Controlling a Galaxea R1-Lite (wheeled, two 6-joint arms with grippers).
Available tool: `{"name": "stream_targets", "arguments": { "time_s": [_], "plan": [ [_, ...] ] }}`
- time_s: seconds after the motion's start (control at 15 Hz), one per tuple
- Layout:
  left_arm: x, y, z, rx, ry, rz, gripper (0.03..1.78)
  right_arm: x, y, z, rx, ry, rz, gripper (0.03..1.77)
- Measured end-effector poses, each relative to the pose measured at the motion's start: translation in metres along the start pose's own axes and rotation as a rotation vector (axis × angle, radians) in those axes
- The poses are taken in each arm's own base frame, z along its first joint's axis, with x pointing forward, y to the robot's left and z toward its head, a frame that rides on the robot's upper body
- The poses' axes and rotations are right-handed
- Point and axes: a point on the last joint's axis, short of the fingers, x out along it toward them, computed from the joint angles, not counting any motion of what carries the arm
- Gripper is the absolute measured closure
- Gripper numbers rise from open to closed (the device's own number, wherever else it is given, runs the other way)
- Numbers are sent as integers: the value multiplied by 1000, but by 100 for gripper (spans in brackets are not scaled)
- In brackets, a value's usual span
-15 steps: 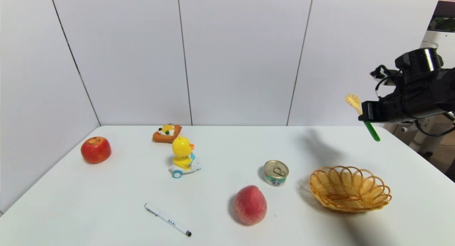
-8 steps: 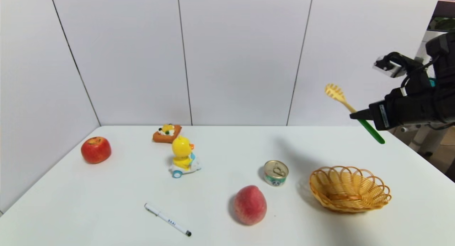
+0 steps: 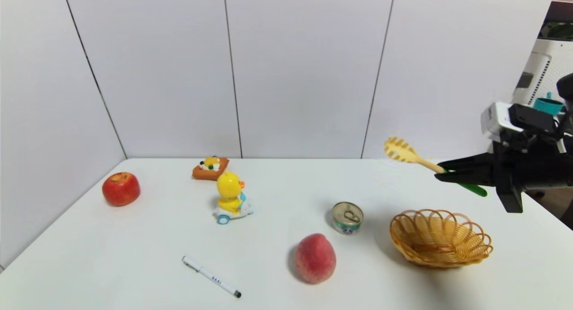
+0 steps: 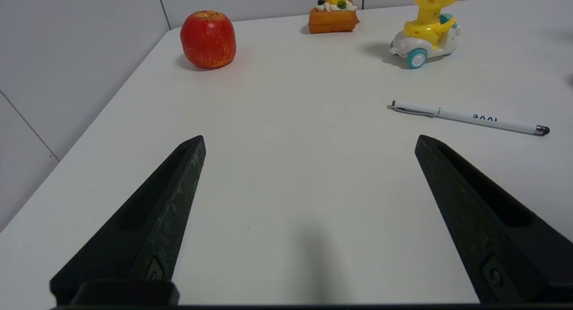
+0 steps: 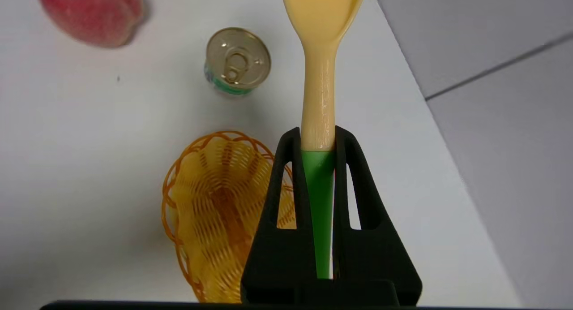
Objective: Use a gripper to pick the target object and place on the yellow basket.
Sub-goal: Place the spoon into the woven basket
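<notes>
Nearest on the white bench (image 3: pixel 277 283) lies a white pen (image 3: pixel 211 277), and right of it a peach (image 3: pixel 314 258). Further right sits the yellow basket (image 3: pixel 441 238), nothing in it, with a small tin can (image 3: pixel 347 217) just beside it on the left, the two apart.

Above the basket's far side, on the right edge of the scene, hangs the right pincer (image 3: pixel 441 174), clear of the bench. Its fingers are clamped tight on the toy fork (image 3: pixel 409 154), gripping it where the green handle meets the pale yellow neck. The fork is in the air, nearly level, its pronged head pointing left and slightly up, the green end poking out behind the fingers. In the right wrist view the fork (image 5: pixel 318 117) runs straight out between the two closed fingers of the right pincer (image 5: pixel 318 137), with the basket (image 5: pixel 215 211) below and to one side, and the can (image 5: pixel 237 61) and the peach (image 5: pixel 91 14) beyond it.

The left pincer (image 4: pixel 309 142) shows only in its own wrist view, spread wide and holding nothing, over the near left part of the bench.

Farther back stand a yellow duck toy on a little car (image 3: pixel 230 198) and a red apple (image 3: pixel 120 188) at the left. A toy cake slice (image 3: pixel 210 167) sits behind the duck, close to the wall.
</notes>
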Motion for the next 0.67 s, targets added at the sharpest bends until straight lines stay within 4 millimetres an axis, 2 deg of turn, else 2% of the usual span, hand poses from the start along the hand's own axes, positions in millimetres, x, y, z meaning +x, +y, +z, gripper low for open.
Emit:
{"name": "stream_targets", "arguments": {
  "time_s": [0.27, 0.67],
  "plan": [
    [0, 0, 0, 0, 0, 0, 12, 0, 11, -24, -230, 0, 48, 164],
    [0, 0, 0, 0, 0, -1, 12, 19, 10, -53, -305, 55, 117, 164]
  ]
}}
